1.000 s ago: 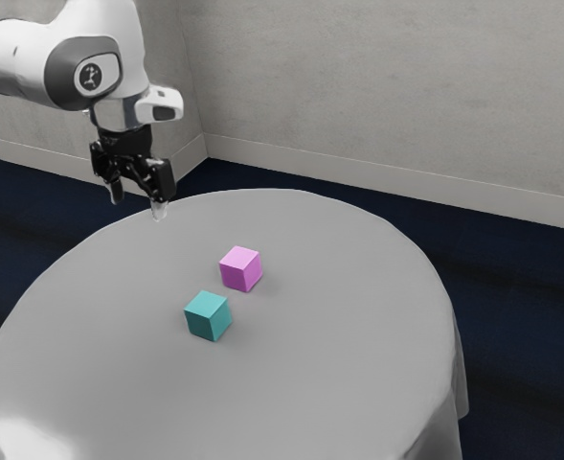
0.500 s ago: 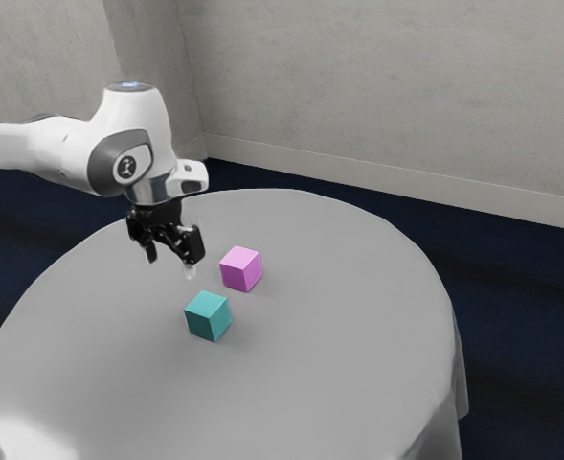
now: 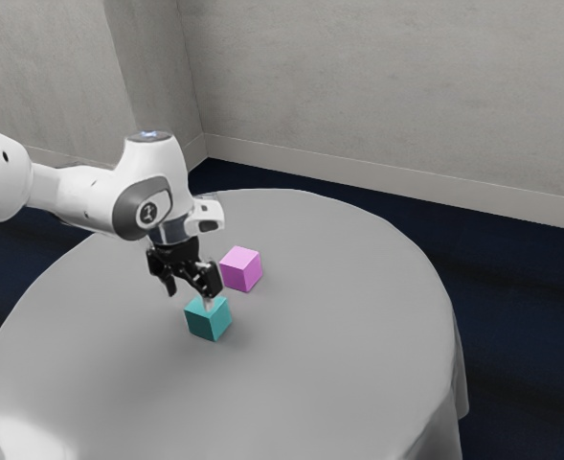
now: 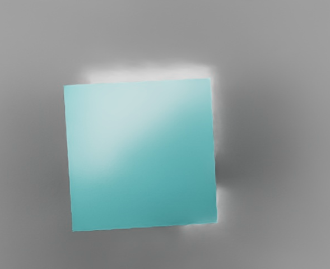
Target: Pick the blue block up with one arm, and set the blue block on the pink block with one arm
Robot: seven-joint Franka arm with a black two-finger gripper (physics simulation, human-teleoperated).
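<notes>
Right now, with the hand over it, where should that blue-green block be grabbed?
By two opposite side faces, coming straight down from above. The blue block sits flat on the table, its square top facing the open gripper above it; the pink block stands apart, so its sides look free.

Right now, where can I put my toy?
Bare table on the exterior view's right of the pink block, and between the blue block and the near edge. Crowded in the middle: the gripper hangs over the blue block, pink close beside.
</notes>
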